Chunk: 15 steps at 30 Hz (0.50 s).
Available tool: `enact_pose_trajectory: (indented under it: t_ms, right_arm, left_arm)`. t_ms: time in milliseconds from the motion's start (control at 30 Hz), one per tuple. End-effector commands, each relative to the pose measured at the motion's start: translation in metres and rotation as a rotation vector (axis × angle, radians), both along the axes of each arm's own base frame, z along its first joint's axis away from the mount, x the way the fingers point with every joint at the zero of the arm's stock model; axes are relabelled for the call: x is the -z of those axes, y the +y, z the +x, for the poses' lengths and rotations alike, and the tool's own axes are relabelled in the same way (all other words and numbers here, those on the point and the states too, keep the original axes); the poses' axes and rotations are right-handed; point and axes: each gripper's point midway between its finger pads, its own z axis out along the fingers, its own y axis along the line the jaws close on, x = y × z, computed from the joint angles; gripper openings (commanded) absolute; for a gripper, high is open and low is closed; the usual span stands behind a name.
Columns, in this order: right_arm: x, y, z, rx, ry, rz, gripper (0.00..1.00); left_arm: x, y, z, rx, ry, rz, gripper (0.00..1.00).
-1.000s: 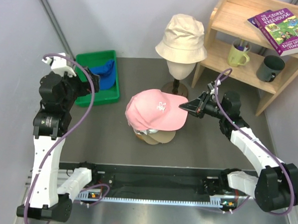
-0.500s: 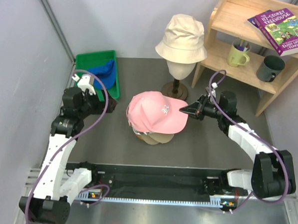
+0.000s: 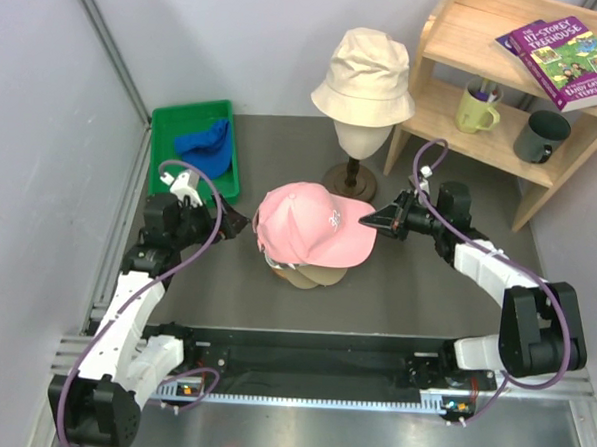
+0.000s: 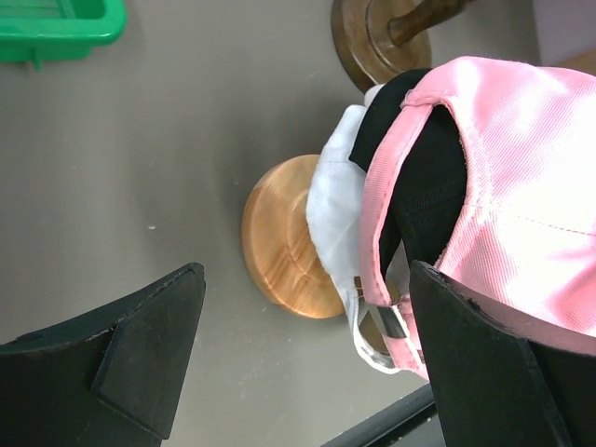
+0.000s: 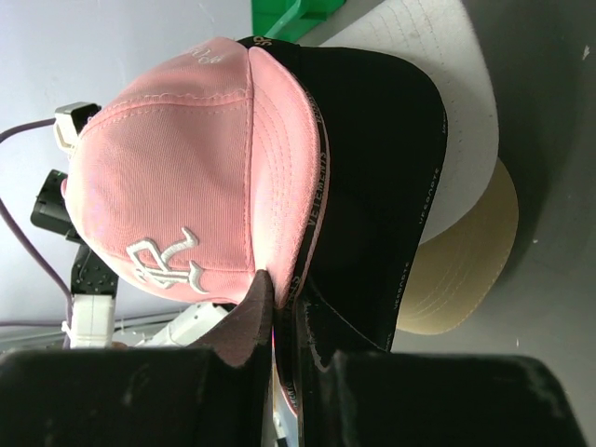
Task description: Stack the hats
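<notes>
Right gripper (image 3: 381,221) is clamped on the front edge of the pink cap (image 3: 308,224)'s brim; the right wrist view shows its fingers pinched together over the brim of a black cap beneath it. The left gripper (image 3: 238,223) sits just beside the back of the same cap with its fingers spread apart and nothing between them; its wrist view shows the rear strap opening close by, and I cannot tell whether either finger touches the fabric. The pink cap lies on top of the pile in the middle of the table, tilted a little, with the black and white caps (image 4: 335,214) under it and the tan cap (image 5: 456,270) lowest, its brim poking out beneath the white one. The pile rests on the wooden stand (image 4: 275,237). By my reading four hats are stacked, though the pink one is not yet released and looks slightly off-centre, so it probably wants settling before the grip opens. Two hats are left: the blue cap (image 3: 205,143) lying in the green bin (image 3: 169,117) at the far left, and the cream bucket hat (image 3: 364,75) perched on the head form (image 3: 361,139) behind the pile. Roughly halfway, I would judge.
</notes>
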Motion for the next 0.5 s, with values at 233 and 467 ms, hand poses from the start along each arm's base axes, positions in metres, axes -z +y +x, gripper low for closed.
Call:
enact_pose_trajectory:
  t_ms: [233,467]
  right_arm:
    - [0.055,-0.026,0.016,0.150,0.038,-0.186,0.00]
    - [0.065,-0.032,0.016,0.181,0.060,-0.226,0.00]
  left_arm:
    - [0.006,-0.010,0.017,0.017,-0.077,-0.069,0.95]
    - [0.039,-0.010,0.018,0.013,0.007,-0.066,0.95]
